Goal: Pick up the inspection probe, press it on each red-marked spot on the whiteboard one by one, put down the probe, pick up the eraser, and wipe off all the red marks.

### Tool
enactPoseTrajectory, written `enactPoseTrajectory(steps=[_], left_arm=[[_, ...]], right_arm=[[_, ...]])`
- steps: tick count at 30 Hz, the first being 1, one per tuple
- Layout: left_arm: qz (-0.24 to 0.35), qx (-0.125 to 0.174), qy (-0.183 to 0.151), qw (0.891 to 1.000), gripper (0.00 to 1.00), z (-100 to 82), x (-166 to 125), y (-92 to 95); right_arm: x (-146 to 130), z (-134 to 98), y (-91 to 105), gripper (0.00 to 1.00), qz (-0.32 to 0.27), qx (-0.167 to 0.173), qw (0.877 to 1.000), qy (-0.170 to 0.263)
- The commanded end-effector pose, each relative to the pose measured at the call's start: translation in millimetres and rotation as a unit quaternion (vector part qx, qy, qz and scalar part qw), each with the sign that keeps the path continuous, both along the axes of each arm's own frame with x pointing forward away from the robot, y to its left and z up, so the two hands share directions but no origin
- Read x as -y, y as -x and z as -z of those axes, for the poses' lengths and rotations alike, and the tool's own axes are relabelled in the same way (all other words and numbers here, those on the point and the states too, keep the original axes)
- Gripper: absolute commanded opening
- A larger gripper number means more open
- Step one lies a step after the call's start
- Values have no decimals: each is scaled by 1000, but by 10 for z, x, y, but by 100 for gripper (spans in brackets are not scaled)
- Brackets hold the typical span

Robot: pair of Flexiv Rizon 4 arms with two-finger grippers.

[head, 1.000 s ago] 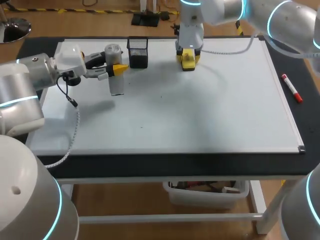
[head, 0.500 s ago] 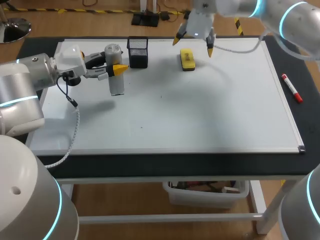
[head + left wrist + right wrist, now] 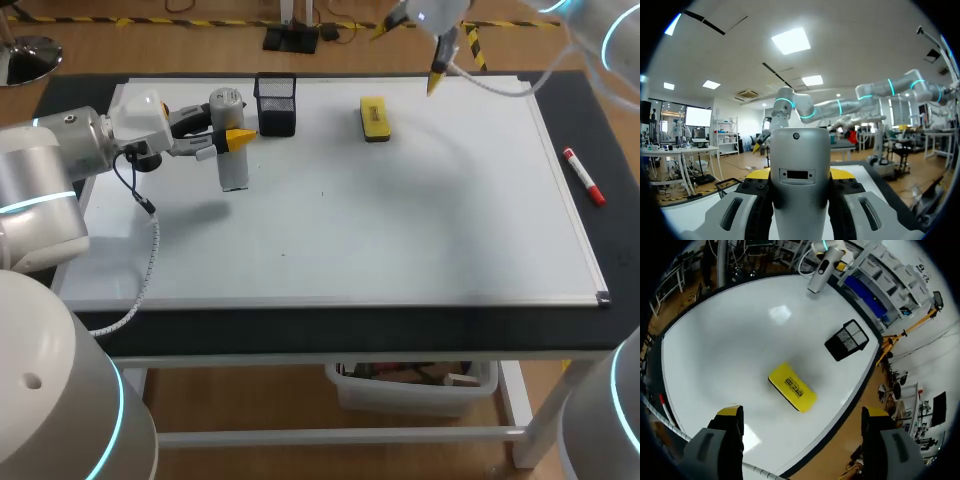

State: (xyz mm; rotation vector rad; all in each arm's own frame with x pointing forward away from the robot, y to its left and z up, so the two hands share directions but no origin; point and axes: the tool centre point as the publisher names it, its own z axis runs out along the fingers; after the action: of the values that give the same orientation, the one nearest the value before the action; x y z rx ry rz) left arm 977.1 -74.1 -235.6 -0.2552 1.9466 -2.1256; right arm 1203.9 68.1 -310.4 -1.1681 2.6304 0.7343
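Observation:
The probe (image 3: 232,165), a grey-white cylinder, stands upright over the whiteboard's (image 3: 400,220) back left part, and my left gripper (image 3: 228,138) is shut on it. In the left wrist view the probe (image 3: 800,185) fills the gap between the fingers. The yellow eraser (image 3: 374,117) lies flat on the board near its back edge, with nothing touching it. My right gripper (image 3: 410,52) hangs open high above and behind it. From the right wrist the eraser (image 3: 792,386) lies far below the spread gripper (image 3: 802,412). I see no red marks on the board.
A black mesh holder (image 3: 276,103) stands at the back edge between probe and eraser, also seen as the mesh holder (image 3: 846,340) from the right wrist. A red marker (image 3: 583,176) lies off the board's right edge on the dark table.
My right gripper opened, let go of the eraser on the board and rose up and back to the right. The left arm and the probe have kept still.

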Motion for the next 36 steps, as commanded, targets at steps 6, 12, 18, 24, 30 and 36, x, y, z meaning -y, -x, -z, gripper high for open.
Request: enactPoseTrajectory(steps=[6, 12, 18, 24, 30, 36], left_arm=[[0, 2, 2, 1000, 0, 5, 2, -2], [0, 2, 2, 1000, 0, 5, 2, -2], [2, 5, -2, 1000, 0, -35, 5, -39], [16, 27, -21, 999, 0, -334, -1, -272], [43, 46, -30, 998, 0, -604, -23, -539], [76, 65, -22, 995, 0, -791, -25, -808]], right_arm=[[237, -366, -109, 100, 108, -68, 989, -76], [303, -453, -125, 100, 106, -60, 988, -92], [303, -453, -125, 100, 106, -60, 988, -92], [303, -453, -125, 100, 106, -60, 988, -92], [303, -453, -125, 100, 106, -60, 988, -92], [303, -453, -125, 100, 106, -60, 988, -92]])
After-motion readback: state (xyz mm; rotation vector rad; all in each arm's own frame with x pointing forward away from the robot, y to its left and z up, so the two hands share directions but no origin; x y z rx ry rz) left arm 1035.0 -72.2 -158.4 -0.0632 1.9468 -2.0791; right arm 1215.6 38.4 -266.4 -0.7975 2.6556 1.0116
